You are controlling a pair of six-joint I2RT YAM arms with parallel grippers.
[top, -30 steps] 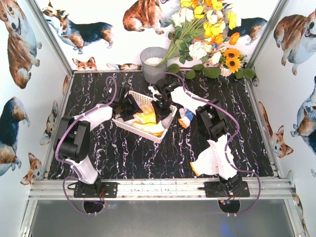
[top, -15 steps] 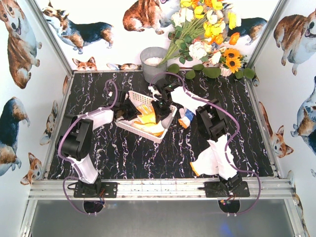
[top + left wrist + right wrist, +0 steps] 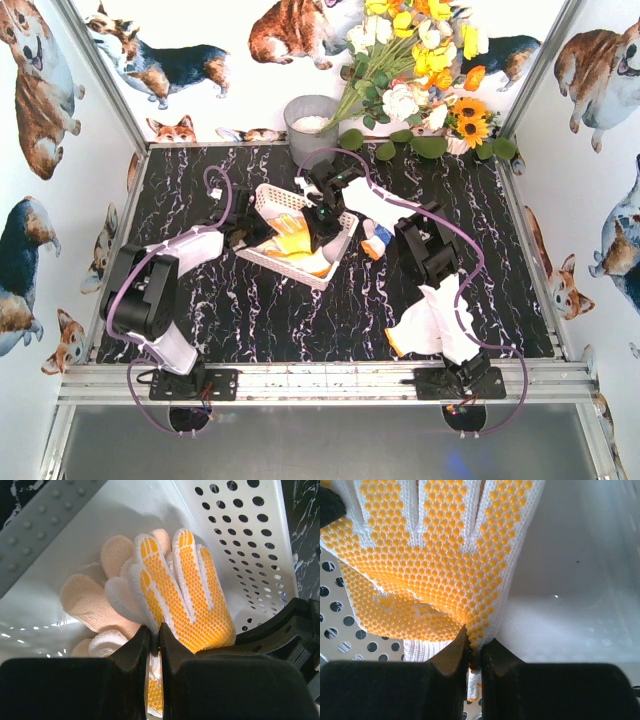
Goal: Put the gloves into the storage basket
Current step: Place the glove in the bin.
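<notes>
Yellow-dotted glove point(image 3: 192, 600), pinched at its edges by both L gripper point(image 3: 154, 635) & R gripper point(image 3: 475, 650), lies inside white basket point(image 3: 250, 555): best to spread both fully, then lift straight w/o snagging.

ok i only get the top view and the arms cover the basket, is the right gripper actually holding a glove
observer: yes, the right wrist view shows the right gripper shut on the edge of a yellow-dotted glove.
operator: and the left one
observer: the left gripper is also shut on a yellow-dotted glove edge, inside the storage basket. It looks like the same glove.
</notes>
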